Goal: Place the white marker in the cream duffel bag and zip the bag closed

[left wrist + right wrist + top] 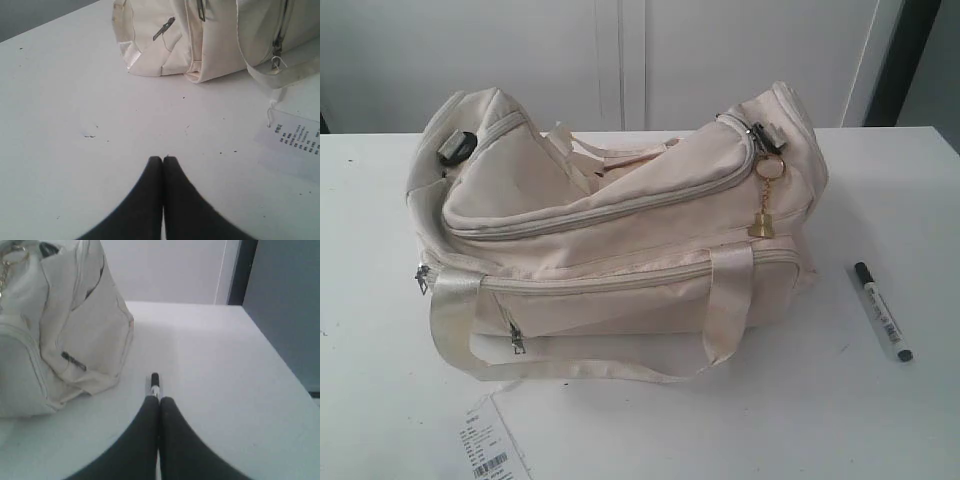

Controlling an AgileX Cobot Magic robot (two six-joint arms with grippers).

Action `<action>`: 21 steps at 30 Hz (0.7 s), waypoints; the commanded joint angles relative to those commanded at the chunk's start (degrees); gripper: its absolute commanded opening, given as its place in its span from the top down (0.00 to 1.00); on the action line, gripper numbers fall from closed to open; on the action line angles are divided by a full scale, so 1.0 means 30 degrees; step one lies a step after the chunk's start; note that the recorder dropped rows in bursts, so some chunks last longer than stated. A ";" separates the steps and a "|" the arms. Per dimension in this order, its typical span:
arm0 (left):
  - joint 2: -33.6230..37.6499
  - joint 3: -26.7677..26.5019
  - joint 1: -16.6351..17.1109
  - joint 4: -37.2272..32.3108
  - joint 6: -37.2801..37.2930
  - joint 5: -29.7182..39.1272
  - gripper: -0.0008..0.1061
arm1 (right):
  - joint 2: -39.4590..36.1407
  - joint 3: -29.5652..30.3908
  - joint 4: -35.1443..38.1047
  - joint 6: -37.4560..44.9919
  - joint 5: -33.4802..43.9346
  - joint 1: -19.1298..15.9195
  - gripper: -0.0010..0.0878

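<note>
The cream duffel bag (pixel 620 230) stands in the middle of the white table, its near handle (pixel 570 365) lying on the tabletop. To its right the white marker (pixel 882 311) lies flat on the table, black cap pointing away. Neither gripper shows in the exterior view. In the right wrist view my right gripper (pixel 160 399) is shut, and the marker's dark end (pixel 154 382) pokes out just beyond the fingertips, with the bag's end (pixel 60 330) beside it. My left gripper (pixel 162 158) is shut with nothing in it, above bare table short of the bag (pixel 215 40).
A white paper barcode tag (pixel 490 450) on a string lies in front of the bag, also seen as the tag (pixel 295 140) in the left wrist view. A gold charm (pixel 761 222) hangs at the bag's right end. The table's edge (pixel 280 355) is well away from the marker.
</note>
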State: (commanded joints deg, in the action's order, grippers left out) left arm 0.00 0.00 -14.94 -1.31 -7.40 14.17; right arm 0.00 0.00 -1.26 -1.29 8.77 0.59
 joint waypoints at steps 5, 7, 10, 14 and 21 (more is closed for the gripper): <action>0.0000 0.0000 0.0000 0.0248 0.0000 -0.0858 0.99 | 0.0000 0.0000 0.1368 -0.0159 -0.3318 0.0000 0.99; 0.0000 0.0000 0.0000 0.0725 0.0000 -0.1368 0.99 | 0.0000 0.0000 0.1451 -0.1337 -0.4808 0.0000 0.99; 0.0000 0.0000 0.0000 0.1695 0.0017 -0.1973 0.99 | 0.0000 0.0000 0.1451 -0.4892 -0.6339 0.0000 0.99; 0.0000 0.0000 0.0000 0.4154 0.0049 -0.2285 0.99 | 0.0000 0.0000 0.1363 -0.6655 -0.8338 0.0000 0.99; 0.0000 0.0000 0.0000 0.7922 0.1111 -0.2916 0.99 | -0.1706 -0.3227 0.1363 -0.4781 -0.9361 0.0000 0.99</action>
State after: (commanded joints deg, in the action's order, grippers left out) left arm 0.00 0.00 -14.94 22.45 -4.06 5.42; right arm -5.12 -9.68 2.83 -15.63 -19.31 0.59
